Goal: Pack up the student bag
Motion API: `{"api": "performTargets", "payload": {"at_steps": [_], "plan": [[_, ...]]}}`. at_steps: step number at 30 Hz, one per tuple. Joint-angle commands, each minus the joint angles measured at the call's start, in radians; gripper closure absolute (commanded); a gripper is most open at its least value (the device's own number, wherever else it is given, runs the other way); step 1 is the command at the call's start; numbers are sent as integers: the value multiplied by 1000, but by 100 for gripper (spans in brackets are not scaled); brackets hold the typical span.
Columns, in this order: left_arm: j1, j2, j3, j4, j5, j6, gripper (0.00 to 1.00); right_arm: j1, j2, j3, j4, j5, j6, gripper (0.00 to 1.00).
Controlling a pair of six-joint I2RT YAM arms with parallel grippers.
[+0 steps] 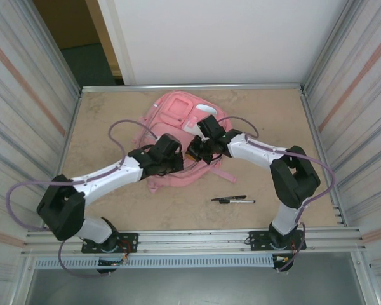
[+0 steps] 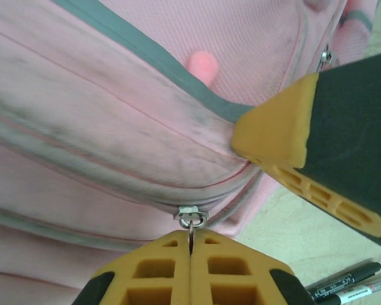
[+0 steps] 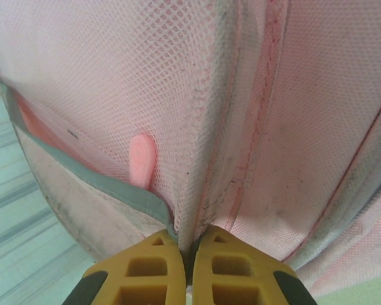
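Both tools clamped shut. Left tool (image 2: 191,246) pinches zip pull (image 2: 192,220), bottom centre of its view. Right tool (image 3: 185,248) nips bag (image 1: 178,111) fabric at mesh pocket seam (image 3: 190,159). Bag lies on bench (image 1: 108,114), upper centre of overhead frame; two pens (image 1: 232,200) lower right of it. My plan: right anchors cloth taut, I draw pull along zip track, slowly, in line with teeth. Sideways tug likely slips tab.
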Motion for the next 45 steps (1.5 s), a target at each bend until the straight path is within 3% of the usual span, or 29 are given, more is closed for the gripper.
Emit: {"api": "performTargets", "payload": {"at_steps": [1, 3, 5, 6, 8, 12, 13, 14, 15, 16, 21, 24, 27, 34, 37, 40, 45], "plan": [[84, -117, -84, -58, -38, 48, 100, -99, 33, 70, -71, -13, -169, 100], [191, -163, -175, 8, 89, 82, 100, -149, 90, 172, -186, -105, -322, 100], [244, -195, -215, 16, 139, 120, 100, -198, 122, 218, -245, -141, -398, 100], [256, -203, -222, 13, 147, 145, 100, -221, 129, 223, -252, -150, -413, 100], [265, -210, -221, 17, 184, 202, 100, -264, 138, 220, -236, -159, -435, 87], [266, -152, -185, 91, 394, 229, 100, -306, 162, 226, -221, -169, -416, 87], [264, -132, -171, 114, 444, 218, 94, -308, 152, 216, -208, -185, -400, 88], [260, -109, -147, 125, 478, 212, 74, -305, 134, 203, -195, -190, -388, 89], [252, -94, -118, 115, 484, 216, 64, -302, 118, 189, -186, -190, -377, 90], [233, -78, -80, 92, 455, 225, 60, -300, 102, 176, -174, -195, -363, 92], [81, 12, 71, 67, 226, 273, 50, -273, 53, 165, -169, -230, -316, 93], [44, 101, 151, 49, 181, 292, 49, -261, 43, 165, -182, -209, -323, 95], [56, 194, 200, 63, 228, 363, 46, -265, 56, 169, -193, -230, -331, 97], [98, 312, 237, 81, 254, 394, 48, -256, 51, 152, -177, -254, -338, 98], [90, 333, 250, 81, 202, 399, 51, -258, 44, 145, -178, -249, -342, 99], [91, 351, 254, 108, 222, 407, 61, -257, 41, 146, -178, -276, -337, 100], [82, 379, 248, 162, 366, 485, 85, -265, 32, 134, -182, -281, -338, 100]]}}
